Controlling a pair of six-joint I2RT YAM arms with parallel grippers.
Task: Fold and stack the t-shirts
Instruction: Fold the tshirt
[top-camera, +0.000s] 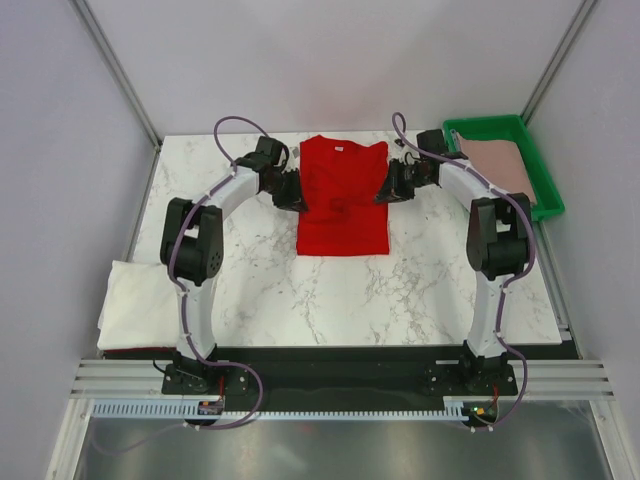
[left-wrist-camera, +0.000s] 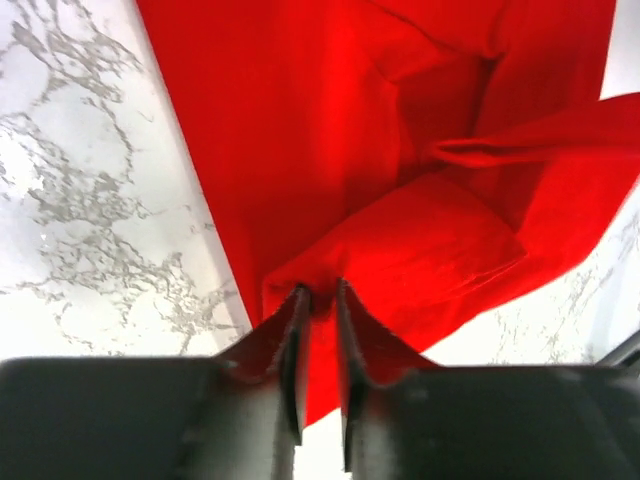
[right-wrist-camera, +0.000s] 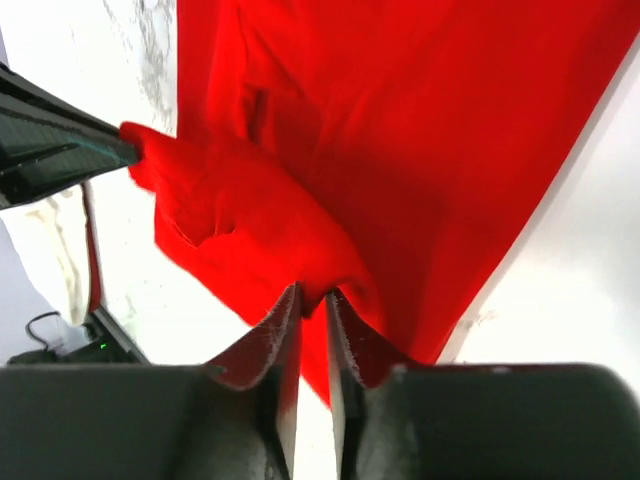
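Note:
The bright red t-shirt (top-camera: 343, 200) lies on the marble table at the back centre, its neck with a small white label at the far end. My left gripper (top-camera: 298, 196) is shut on the shirt's left edge (left-wrist-camera: 330, 260). My right gripper (top-camera: 385, 188) is shut on its right edge (right-wrist-camera: 300, 240). Both pinched edges are lifted and bunched toward the middle. The white t-shirt (top-camera: 140, 305) lies folded at the table's front left. The dusty-pink t-shirt (top-camera: 500, 162) lies in the green tray.
The green plastic tray (top-camera: 540, 190) stands at the back right corner. Something dark red shows under the white shirt's front edge (top-camera: 135, 351). Grey walls and frame posts close in the table on both sides.

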